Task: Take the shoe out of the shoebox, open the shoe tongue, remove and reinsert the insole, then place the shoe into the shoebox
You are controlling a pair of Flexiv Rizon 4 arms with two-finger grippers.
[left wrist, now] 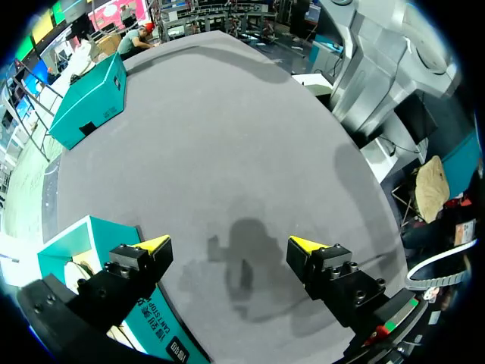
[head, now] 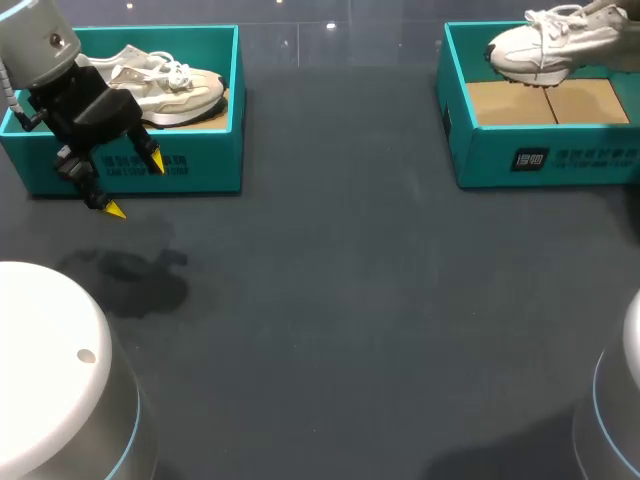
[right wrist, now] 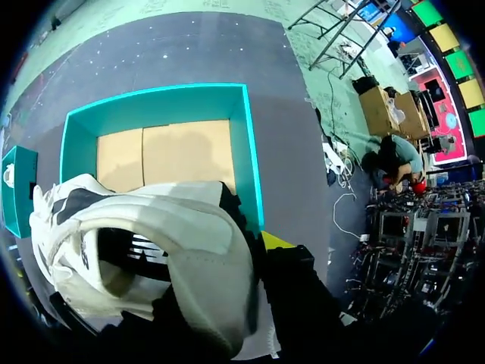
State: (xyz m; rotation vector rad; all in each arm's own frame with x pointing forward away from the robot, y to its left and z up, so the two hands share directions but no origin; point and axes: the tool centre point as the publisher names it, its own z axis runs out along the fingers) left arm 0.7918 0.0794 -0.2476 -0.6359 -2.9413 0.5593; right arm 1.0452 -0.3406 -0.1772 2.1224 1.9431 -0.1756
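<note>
White shoe [right wrist: 163, 227] in right end effector [right wrist: 227, 262].

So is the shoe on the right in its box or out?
Out: the shoe hangs above the box, cardboard floor showing beneath.

Claw [left wrist: 229, 246] spread wide (yellow tips) over grey table [left wrist: 227, 129], teal shoebox [left wrist: 76, 241] just beside it
</note>
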